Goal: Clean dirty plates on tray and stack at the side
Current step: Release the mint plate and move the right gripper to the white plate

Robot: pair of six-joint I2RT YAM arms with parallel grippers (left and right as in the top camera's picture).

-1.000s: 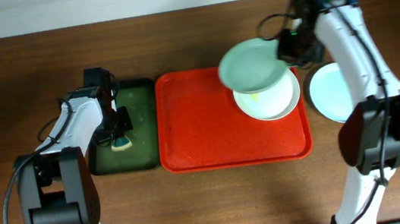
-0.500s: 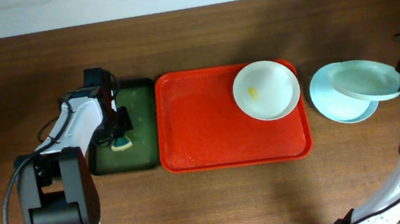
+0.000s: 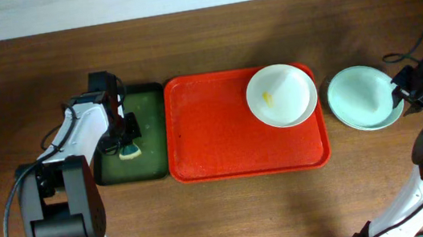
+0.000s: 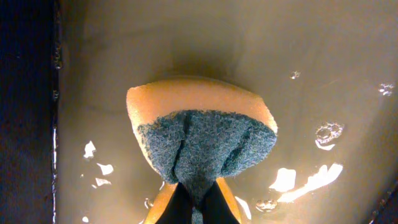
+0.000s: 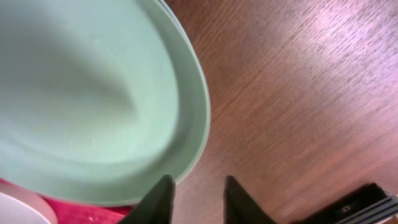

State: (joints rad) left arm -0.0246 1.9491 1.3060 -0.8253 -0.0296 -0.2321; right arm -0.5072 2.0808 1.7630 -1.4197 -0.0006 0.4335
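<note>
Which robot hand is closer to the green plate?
Right. The right gripper sits open just beside the green plate, at its rim. The left gripper is far away, past the red tray, squeezing a sponge over the dark green tray.

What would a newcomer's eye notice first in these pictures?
The big red tray in the middle, with a white plate bearing a yellow smear in its far right corner. Right of it lies a pale green plate; at left, the left end effector pinches a sponge over a dark green tray.
</note>
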